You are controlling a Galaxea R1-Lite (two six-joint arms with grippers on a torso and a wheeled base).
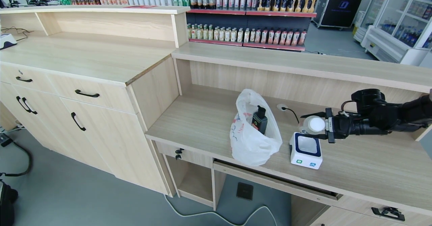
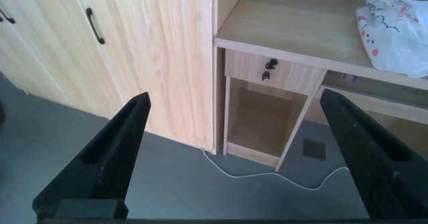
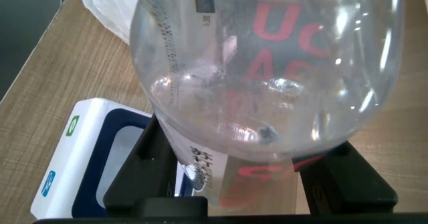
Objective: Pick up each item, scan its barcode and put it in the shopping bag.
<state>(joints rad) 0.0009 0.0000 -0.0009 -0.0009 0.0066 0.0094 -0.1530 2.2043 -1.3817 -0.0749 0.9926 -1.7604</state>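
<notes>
Right gripper (image 1: 313,126) is clamped on the clear bottle (image 1: 316,123), white cap showing in the head view. It hangs just above the counter (image 1: 364,172), at 12 o'clock of the blue-and-white scanner (image 1: 305,150). The label side faces down toward the scanner window. The shopping bag (image 1: 251,138) stands at 9 o'clock of the scanner with a dark pump bottle (image 1: 260,119) upright inside. Left gripper (image 2: 234,100) has its jaws wide apart, over the floor by the cabinet door (image 2: 160,57).
</notes>
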